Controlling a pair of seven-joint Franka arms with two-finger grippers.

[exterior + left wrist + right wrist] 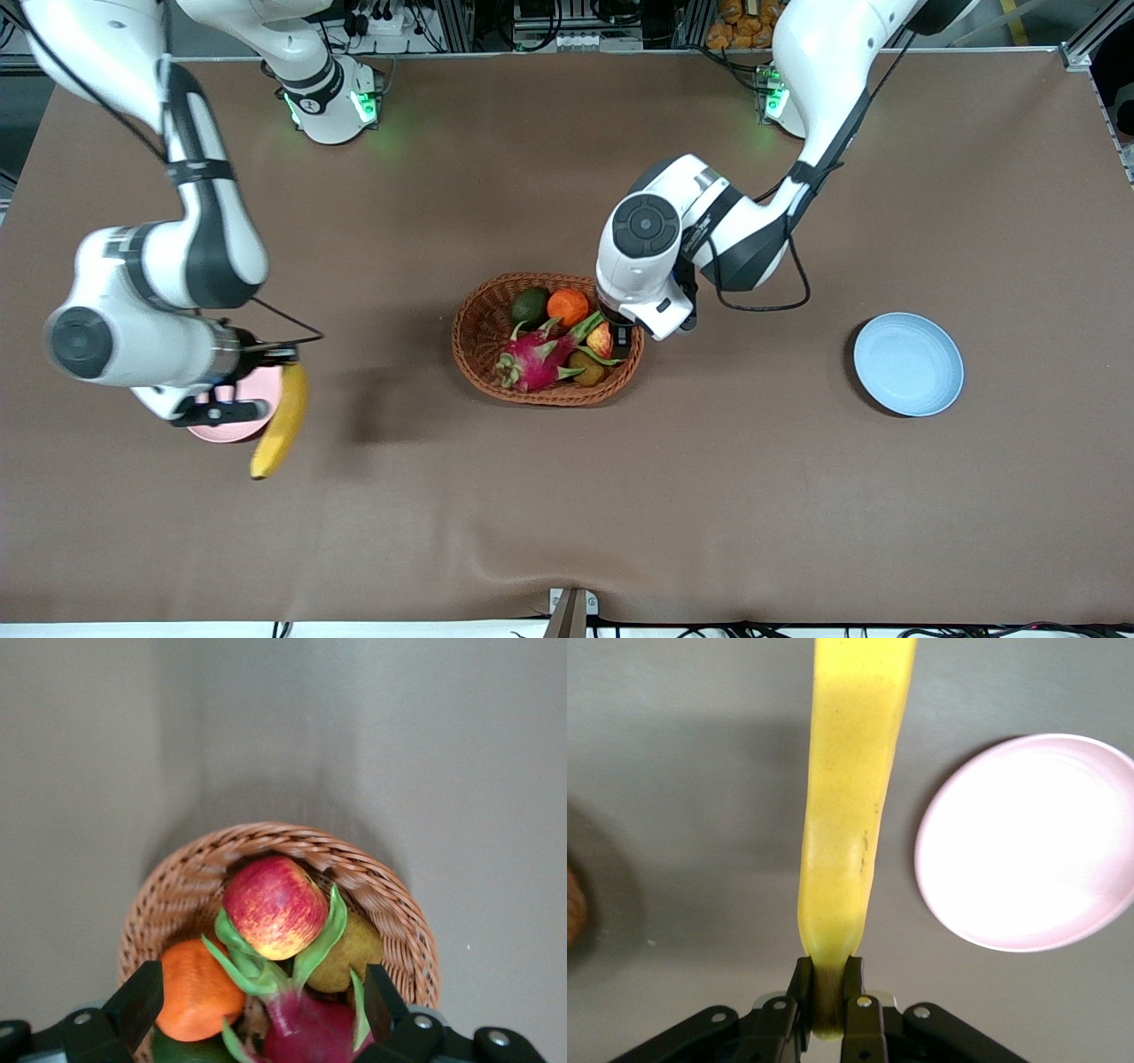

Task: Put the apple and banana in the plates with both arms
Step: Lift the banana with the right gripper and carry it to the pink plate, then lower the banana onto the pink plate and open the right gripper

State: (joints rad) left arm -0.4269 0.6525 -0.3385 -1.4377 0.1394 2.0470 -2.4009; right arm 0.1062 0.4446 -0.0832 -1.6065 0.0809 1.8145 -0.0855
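My right gripper [276, 356] [830, 981] is shut on the stem end of the yellow banana [281, 422] [850, 815] and holds it in the air beside the pale pink plate [232, 415] [1028, 842], which my right arm partly hides in the front view. My left gripper [620, 337] [260, 1003] is open, low over the wicker basket [478, 321] [266, 835], with its fingers [137, 1001] apart and short of the red-yellow apple [600, 339] [275, 906], which lies on the other fruit. The pale blue plate [908, 363] lies empty toward the left arm's end.
The basket also holds an orange [568, 307] [197, 989], a magenta dragon fruit [532, 359] [310, 1032], a dark green avocado [530, 307] and a brownish fruit [353, 948]. Brown cloth covers the table.
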